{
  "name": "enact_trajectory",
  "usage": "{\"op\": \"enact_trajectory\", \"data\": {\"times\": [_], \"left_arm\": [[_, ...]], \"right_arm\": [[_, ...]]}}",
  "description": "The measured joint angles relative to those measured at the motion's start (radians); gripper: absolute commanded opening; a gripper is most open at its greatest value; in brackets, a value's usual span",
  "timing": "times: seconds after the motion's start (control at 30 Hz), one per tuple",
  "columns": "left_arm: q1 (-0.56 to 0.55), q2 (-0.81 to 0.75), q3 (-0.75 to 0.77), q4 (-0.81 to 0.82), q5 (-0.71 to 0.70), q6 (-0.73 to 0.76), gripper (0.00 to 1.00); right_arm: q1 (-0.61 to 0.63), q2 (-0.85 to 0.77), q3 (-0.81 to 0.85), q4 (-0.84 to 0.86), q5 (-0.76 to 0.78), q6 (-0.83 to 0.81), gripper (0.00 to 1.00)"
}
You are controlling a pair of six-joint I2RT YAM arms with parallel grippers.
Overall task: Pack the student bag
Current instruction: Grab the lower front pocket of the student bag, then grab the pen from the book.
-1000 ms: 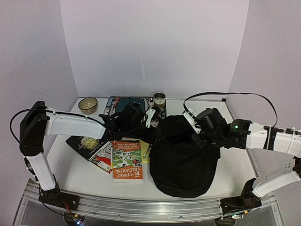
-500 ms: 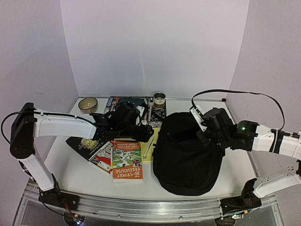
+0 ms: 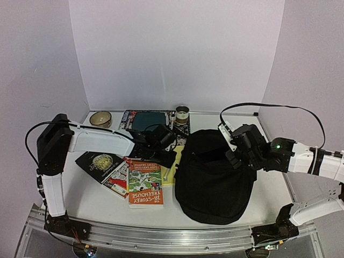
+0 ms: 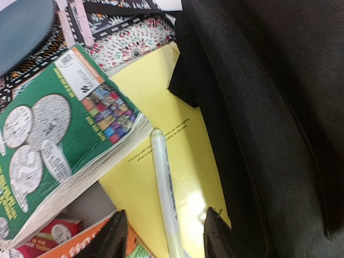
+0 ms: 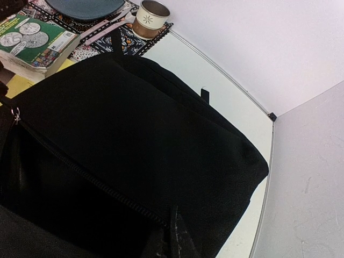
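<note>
The left gripper [image 4: 165, 220] hangs low over a yellow sheet [image 4: 140, 102]. Its jaws are partly apart and straddle a white pen [image 4: 160, 166] that lies on the sheet. A strip of yellow shows between the pen and each finger, so it has hold of nothing. The pen runs straight ahead from between the fingertips. Outside one finger, and stretching on well ahead of it, lies the student bag [image 4: 279, 107], its black fabric lapping over the sheet's edge. Outside the other finger a thick green paperback [image 4: 54, 140] rests with one corner on the sheet, and an orange book cover [image 4: 129, 248] shows just beside that finger's tip. Farther ahead of this gripper a patterned mat [image 4: 134, 45] carries a dark teal plate [image 4: 21, 27]. The right gripper [image 5: 171, 236] is pinched fully together on the bag's fabric, just beside the zipper [image 5: 80, 172], which runs away from the fingertips to one side. The bag's black panel spreads out ahead of these fingers and fills most of that wrist view. Beyond the bag's far edge, well ahead of the gripper, a ceramic cup [image 5: 149, 13] stands at the end of the mat. Seen from above, the bag lies between the two grippers, the right one on its upper part and the left one just off its side.
</note>
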Motion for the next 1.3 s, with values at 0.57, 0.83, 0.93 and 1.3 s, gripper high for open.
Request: {"op": "enact_trajectory", "data": {"times": [0.57, 0.83, 0.93, 1.3], "left_arm": [[0.031, 0.215, 0.175, -0.118, 0.091, 0.020, 0.26], [0.036, 0.239, 0.222, -0.177, 0.106, 0.020, 0.09], [0.039, 0.250, 0.249, -0.205, 0.108, 0.020, 0.01], [0.038, 0.251, 0.266, -0.222, 0.100, 0.036, 0.00]], "right_arm": [[0.000, 0.001, 0.003, -0.035, -0.023, 0.024, 0.00], [0.000, 0.009, 0.012, -0.037, -0.027, 0.026, 0.00], [0.000, 0.010, 0.019, -0.041, -0.032, 0.026, 0.00], [0.000, 0.016, 0.097, -0.090, -0.045, 0.026, 0.00]]}}
